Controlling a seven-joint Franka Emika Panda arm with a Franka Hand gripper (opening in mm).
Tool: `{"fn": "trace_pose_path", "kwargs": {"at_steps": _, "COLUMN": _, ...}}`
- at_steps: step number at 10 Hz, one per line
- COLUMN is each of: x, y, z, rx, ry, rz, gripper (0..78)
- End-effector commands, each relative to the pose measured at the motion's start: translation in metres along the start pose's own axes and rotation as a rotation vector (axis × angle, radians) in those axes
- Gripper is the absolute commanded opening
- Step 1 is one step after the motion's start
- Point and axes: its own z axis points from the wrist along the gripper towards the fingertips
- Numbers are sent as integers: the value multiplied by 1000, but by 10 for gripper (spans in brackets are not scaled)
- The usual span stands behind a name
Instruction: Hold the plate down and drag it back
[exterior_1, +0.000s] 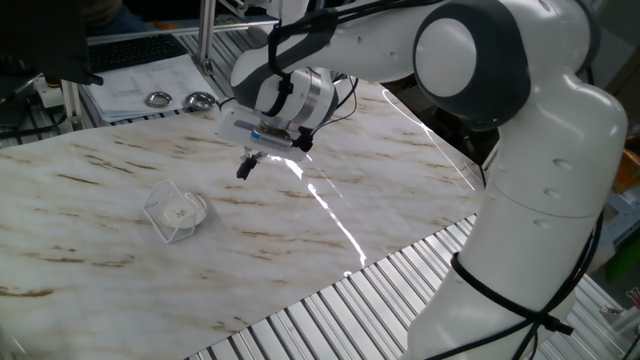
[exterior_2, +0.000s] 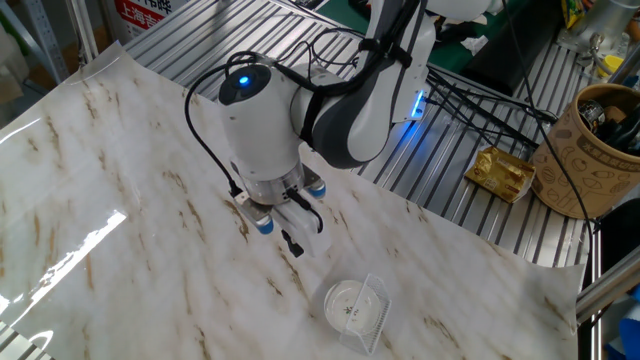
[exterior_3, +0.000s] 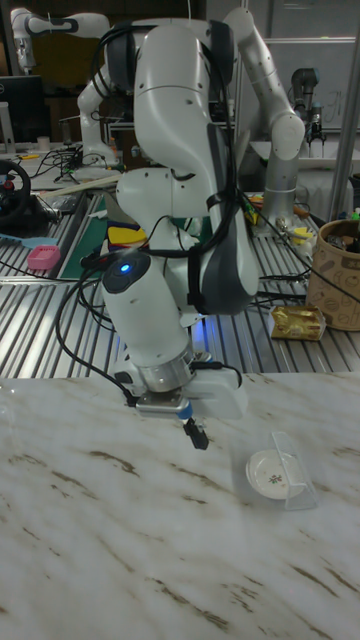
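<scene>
Since the plate (exterior_1: 181, 211) is small, shallow and looks like glazed ceramic or hard plastic, I'd judge it light, stiff and slick on the glossy marble-pattern tabletop (exterior_1: 380, 190); no pinch grip needed, just downward pressure. It lies flat on the table, partly within or against a clear plastic box (exterior_1: 168, 215) with thin edges; exact nesting unclear from either fixed view. In the tall view the plate (exterior_3: 269, 473) sits low right of the gripper (exterior_3: 197, 435), clear box (exterior_3: 293, 470) on its far right side.

Gripper (exterior_1: 245, 164) hangs above the table, apart from the plate, nothing between the fingers. Jaws look pressed together or nearly so: dark fingertips read as one narrow point in all three views. Same in the other fixed view, gripper (exterior_2: 292, 243) above and left of the plate (exterior_2: 348, 303).

Best contact, as a judgement: press the closed fingertips down on the flat speckled centre, not the rim. Pushing on the rim would likely tip or flip it. Too little force and the tips skid over the glaze; too much could crack it if ceramic. The light clear box (exterior_2: 372, 308) will probably get dragged or knocked along.

Two shiny metal discs (exterior_1: 177, 99) sit close together at the table's far edge.
</scene>
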Motion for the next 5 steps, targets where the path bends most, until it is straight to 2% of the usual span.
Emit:
{"fn": "trace_pose_path", "kwargs": {"at_steps": 1, "x": -1, "y": 1, "z": -1, "rx": 9, "ry": -4, "rz": -11, "gripper": 0}}
{"fn": "trace_pose_path", "kwargs": {"at_steps": 5, "x": -1, "y": 1, "z": -1, "rx": 21, "ry": 22, "rz": -58, "gripper": 0}}
